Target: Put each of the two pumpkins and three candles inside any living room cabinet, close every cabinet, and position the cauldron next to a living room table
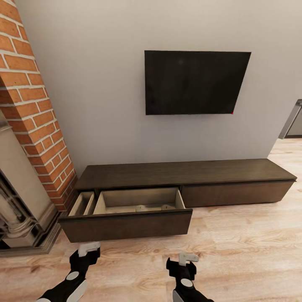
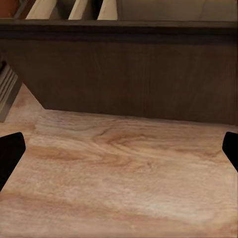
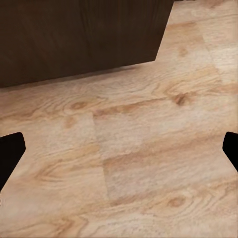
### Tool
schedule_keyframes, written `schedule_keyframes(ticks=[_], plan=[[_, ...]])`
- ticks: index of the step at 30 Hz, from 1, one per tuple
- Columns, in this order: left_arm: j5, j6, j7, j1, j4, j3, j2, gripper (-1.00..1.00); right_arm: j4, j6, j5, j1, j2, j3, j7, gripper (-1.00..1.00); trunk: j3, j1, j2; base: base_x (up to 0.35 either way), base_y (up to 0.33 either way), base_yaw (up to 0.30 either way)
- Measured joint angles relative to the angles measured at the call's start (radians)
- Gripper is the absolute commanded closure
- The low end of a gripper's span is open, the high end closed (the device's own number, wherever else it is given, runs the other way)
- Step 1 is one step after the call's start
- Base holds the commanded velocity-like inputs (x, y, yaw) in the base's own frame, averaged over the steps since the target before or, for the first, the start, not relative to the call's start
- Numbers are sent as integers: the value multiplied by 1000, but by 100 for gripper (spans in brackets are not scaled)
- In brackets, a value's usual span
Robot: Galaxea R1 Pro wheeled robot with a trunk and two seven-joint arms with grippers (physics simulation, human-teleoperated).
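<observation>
Cabinet [image 1: 184, 174] lying long and low along the wall, its left drawer [image 1: 126, 224] standing pulled out.

The drawer's pale interior looks empty. A fireplace [image 1: 25, 201] is flanking it, a television [image 1: 195, 82] hanging above. Left gripper [image 1: 89, 248] and right gripper [image 1: 187, 258] are hovering over the floor [image 1: 243, 251], fingers spread, holding nothing.

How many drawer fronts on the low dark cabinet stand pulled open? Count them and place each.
1: the pulled-out drawer at the cabinet's left end by the brick column. The right-hand front sits flush.
</observation>
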Motion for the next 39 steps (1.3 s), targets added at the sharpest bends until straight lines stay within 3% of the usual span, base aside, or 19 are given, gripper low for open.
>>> schedule_keyframes(ticks=[4,7,14,20,26,39], plan=[[2,-5,-52,0,2,-13,-1,-100,-2,-1,8,-1,4,36,4,-100,0,0,0,0,0,0],[4,-7,-87,0,2,-19,-1,-100,-1,-1,51,-2,7,68,4,-100,0,0,0,0,0,0],[5,-7,-103,0,2,-22,-1,-100,0,-2,87,-3,7,88,5,-100,0,0,0,0,0,0],[5,-5,-102,0,3,-31,-1,-100,0,-2,92,-3,8,93,6,-100,0,0,0,21,0,0],[5,-4,-96,0,3,-87,-1,-100,0,-2,99,-3,7,96,6,-100,0,0,0,151,0,0],[5,-5,-103,0,18,-139,-1,-100,3,-1,96,-16,10,93,10,-100,0,0,0,-91,25,0]])
